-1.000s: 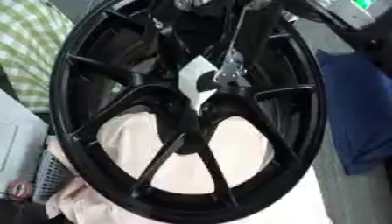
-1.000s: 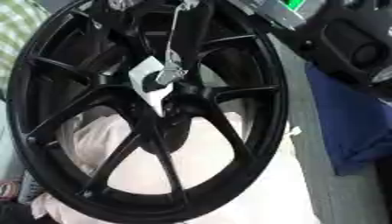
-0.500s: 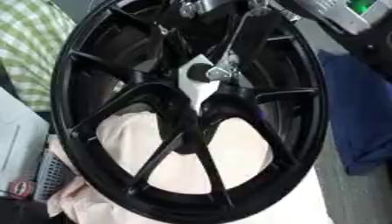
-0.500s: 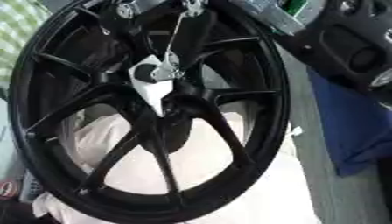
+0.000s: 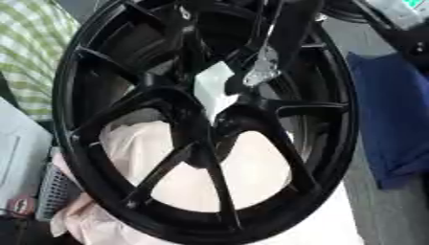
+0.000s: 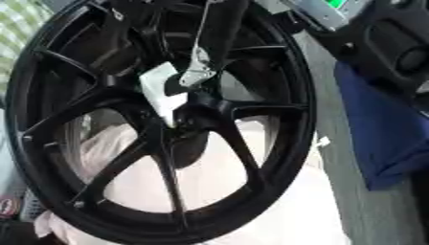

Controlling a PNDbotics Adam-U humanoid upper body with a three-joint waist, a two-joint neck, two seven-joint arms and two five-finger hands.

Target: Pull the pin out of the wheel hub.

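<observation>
Left of the robot hand (image 6: 220, 33), the wheel (image 5: 84, 72) leans askew on pale cloth (image 5: 251, 177). Below its tips, the white pin (image 6: 163, 93) sits in the hub; finger state unclear. Blind tugging could topple the wheel.

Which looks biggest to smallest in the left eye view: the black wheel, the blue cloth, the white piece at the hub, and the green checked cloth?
1. black wheel
2. blue cloth and green checked cloth: both cut off by the view's edges, too alike to rank
3. white piece, clearly smallest
</observation>
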